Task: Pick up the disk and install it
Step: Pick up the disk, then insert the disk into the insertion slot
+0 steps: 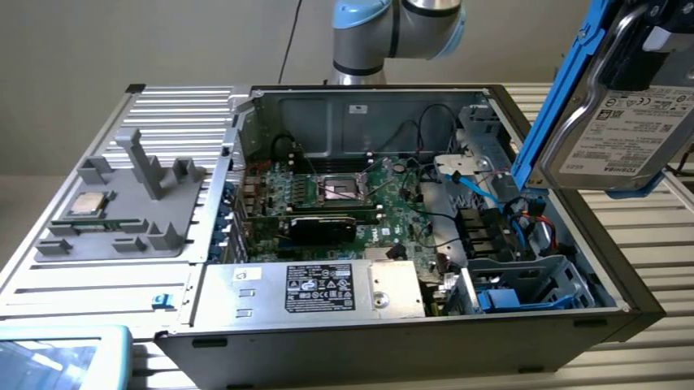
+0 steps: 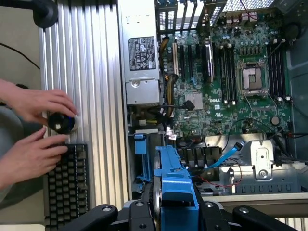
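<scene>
The disk (image 1: 618, 122), a grey-silver hard drive with a white label in a bright blue carrier, hangs in the air at the exterior view's right, above the right side of the open computer case (image 1: 358, 114). My gripper (image 1: 648, 45) is shut on it from above. In the wrist view the blue carrier of the disk (image 2: 174, 180) sits edge-on between my gripper (image 2: 174, 214) fingers, over the metal drive bay area (image 2: 255, 161) beside the motherboard (image 2: 231, 82).
A silver power supply (image 1: 314, 288) with a black label fills the case front. A grey tray (image 1: 119, 203) holding a small processor chip (image 1: 89, 203) lies on the slatted table top. A person's hands (image 2: 33, 130) rest on a round controller beside a keyboard (image 2: 67, 183).
</scene>
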Controlling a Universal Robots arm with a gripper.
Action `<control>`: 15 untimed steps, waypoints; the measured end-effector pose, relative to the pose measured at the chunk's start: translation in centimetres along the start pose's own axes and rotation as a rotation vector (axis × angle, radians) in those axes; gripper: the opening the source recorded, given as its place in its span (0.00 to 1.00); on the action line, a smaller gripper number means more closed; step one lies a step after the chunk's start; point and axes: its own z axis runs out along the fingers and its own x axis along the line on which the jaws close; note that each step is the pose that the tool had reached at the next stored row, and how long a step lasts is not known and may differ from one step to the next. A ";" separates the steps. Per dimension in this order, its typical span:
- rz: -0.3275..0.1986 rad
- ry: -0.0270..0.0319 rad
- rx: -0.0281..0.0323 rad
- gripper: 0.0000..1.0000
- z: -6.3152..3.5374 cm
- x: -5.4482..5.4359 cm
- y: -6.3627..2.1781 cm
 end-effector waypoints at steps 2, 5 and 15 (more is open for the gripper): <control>0.000 0.0000 0.0000 0.37 0.00 0.0 0.00; 0.000 0.0000 0.0000 0.37 0.00 0.0 0.00; 0.000 -0.0001 0.0007 0.37 0.95 0.0 0.05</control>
